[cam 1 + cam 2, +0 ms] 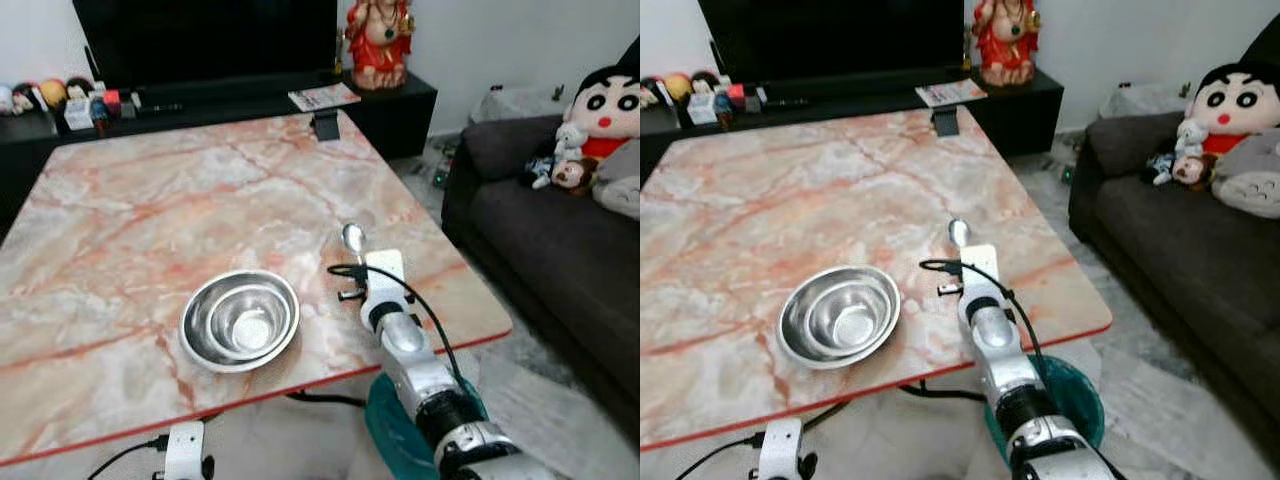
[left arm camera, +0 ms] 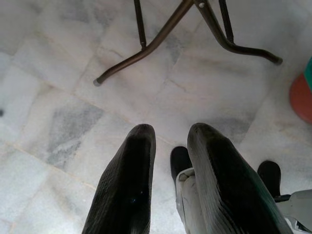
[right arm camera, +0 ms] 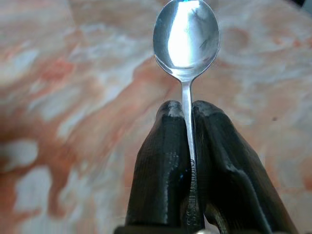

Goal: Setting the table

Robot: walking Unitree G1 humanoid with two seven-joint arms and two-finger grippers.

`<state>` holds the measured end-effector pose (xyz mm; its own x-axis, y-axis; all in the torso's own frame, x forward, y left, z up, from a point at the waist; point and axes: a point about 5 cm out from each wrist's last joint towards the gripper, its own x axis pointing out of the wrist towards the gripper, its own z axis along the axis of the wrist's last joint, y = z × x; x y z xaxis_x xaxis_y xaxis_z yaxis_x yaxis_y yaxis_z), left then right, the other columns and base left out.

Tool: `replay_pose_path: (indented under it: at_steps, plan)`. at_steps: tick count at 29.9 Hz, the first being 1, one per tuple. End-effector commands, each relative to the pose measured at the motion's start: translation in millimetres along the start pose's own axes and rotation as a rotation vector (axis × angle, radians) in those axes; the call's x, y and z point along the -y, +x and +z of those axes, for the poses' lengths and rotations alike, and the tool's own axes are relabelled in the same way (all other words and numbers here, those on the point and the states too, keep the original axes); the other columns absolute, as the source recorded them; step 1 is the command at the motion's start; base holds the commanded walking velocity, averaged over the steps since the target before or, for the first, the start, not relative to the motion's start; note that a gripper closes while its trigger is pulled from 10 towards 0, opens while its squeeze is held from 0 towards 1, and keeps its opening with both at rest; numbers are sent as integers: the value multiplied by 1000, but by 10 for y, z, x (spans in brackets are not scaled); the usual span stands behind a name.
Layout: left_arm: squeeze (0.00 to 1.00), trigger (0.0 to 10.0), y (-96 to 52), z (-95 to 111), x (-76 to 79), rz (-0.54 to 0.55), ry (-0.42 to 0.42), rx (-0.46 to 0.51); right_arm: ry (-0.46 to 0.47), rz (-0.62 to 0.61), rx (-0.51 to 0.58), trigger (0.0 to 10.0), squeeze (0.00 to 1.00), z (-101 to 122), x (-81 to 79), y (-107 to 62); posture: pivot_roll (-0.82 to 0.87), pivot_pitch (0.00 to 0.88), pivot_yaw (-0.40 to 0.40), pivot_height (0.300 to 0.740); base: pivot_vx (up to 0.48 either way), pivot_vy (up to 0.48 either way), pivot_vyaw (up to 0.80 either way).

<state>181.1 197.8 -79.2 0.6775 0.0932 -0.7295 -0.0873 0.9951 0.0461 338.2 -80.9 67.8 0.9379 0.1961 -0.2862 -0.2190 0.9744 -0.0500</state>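
Observation:
A steel spoon (image 1: 352,237) is clamped by its handle in my right gripper (image 3: 187,108), bowl end pointing forward and held just above the marble table (image 1: 150,200) near its right front part. My right arm reaches over the table's front edge. Two nested steel bowls (image 1: 240,319) rest on the table to the left of the spoon, a short gap away. My left gripper (image 2: 170,134) hangs below the table's edge over the tiled floor, fingers slightly apart and holding nothing.
A dark sofa (image 1: 540,230) with plush toys (image 1: 600,110) stands close on the right. A black TV cabinet (image 1: 230,100) with a red statue (image 1: 378,40) lies beyond the table. A small black object (image 1: 326,125) sits at the far edge. A teal bin (image 1: 1070,390) stands under my right arm.

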Motion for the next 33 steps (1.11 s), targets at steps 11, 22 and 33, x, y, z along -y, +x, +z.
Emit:
replay_pose_path:
  at_steps: [11, 22, 33]
  plan:
    - [0, 10000, 4, 1, 3, -9, 19, -10, -48, 155, -105, 10000, 0, -60, -247, -25, -7, 0, 17, 740, 0, 0, 0]
    - [0, 10000, 0, -11, -4, -7, 22, -13, -22, 117, -115, 10000, 0, -10, -296, 29, 1, 0, 18, 740, 0, 0, 0]
    - [0, 10000, 1, -6, -18, -6, 30, -13, -13, 107, -120, 10000, 0, -33, -318, 37, 1, 0, 21, 740, 0, 0, 0]
